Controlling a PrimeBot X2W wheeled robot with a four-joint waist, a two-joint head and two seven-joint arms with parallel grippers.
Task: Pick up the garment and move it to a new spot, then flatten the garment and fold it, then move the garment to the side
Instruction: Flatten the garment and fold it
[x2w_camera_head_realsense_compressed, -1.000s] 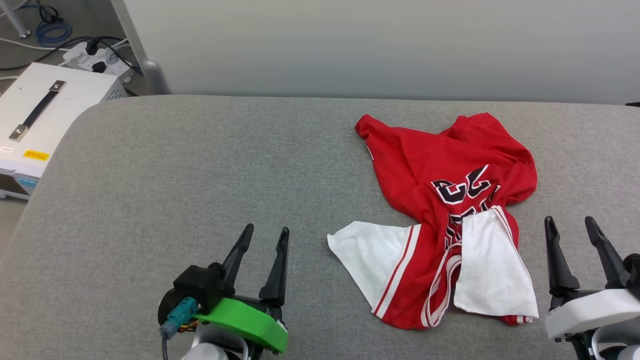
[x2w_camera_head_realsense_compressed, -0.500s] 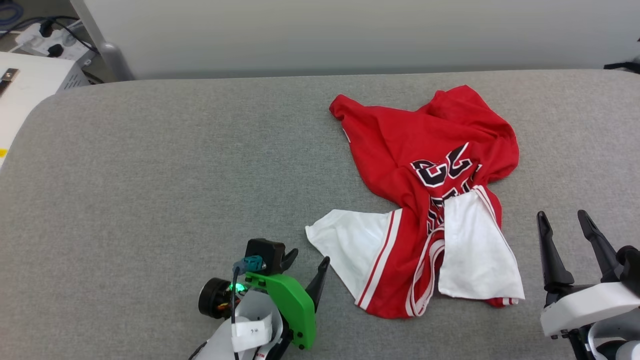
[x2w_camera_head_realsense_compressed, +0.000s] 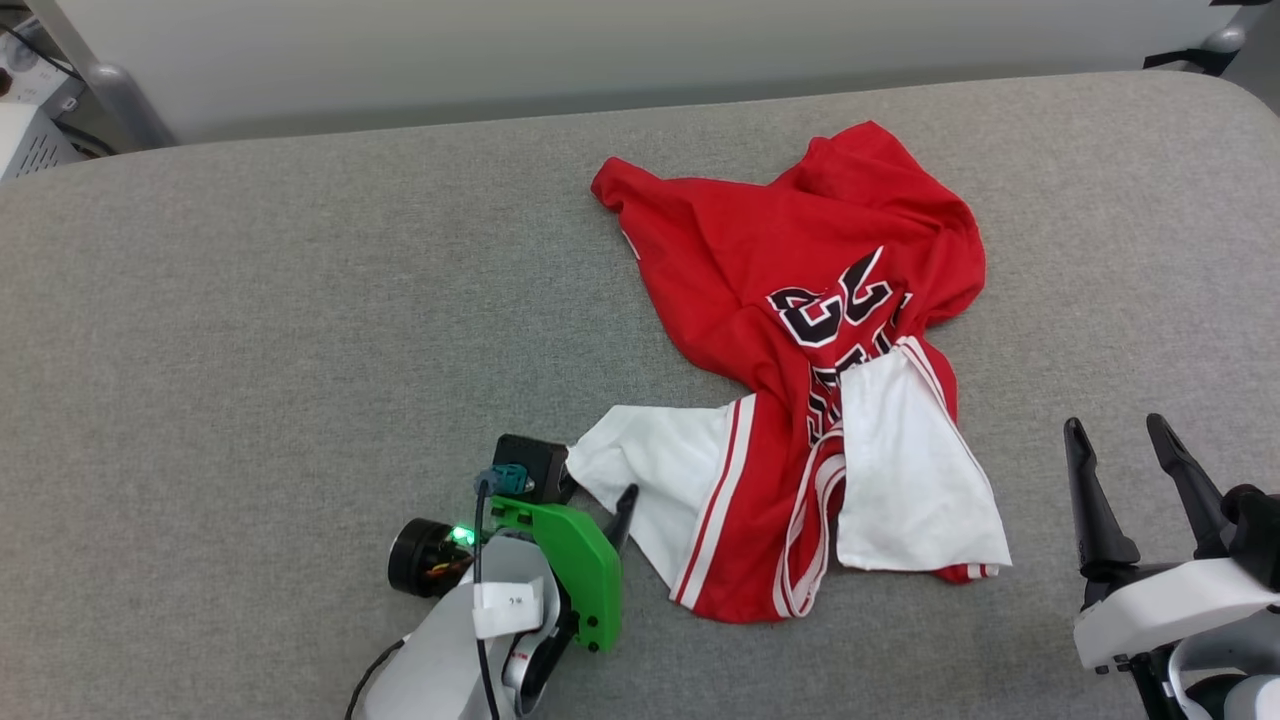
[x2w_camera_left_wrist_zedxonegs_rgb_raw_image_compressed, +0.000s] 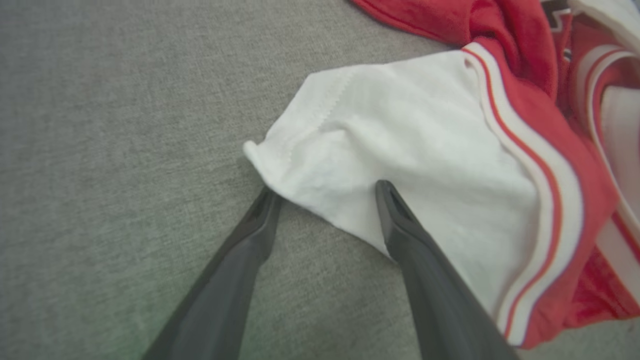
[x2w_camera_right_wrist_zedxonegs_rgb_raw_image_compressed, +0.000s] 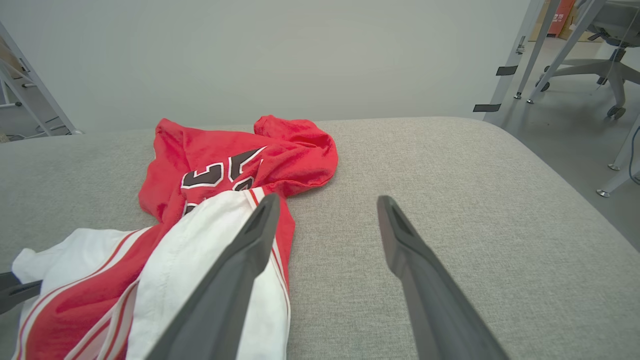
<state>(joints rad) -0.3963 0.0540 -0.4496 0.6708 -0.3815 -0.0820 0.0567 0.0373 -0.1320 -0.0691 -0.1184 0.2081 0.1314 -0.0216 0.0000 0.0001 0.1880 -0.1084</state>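
Left tool (x2w_camera_left_wrist_zedxonegs_rgb_raw_image_compressed: 326, 189) splayed — garment (x2w_camera_head_realsense_compressed: 790, 290) crumpled, limp

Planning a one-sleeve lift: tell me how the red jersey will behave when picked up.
Likely floppy: the jersey lies crumpled in soft folds, so it should drape and trail. Probably light: the cloth looks thin. The white sleeve at the left hand may bunch.
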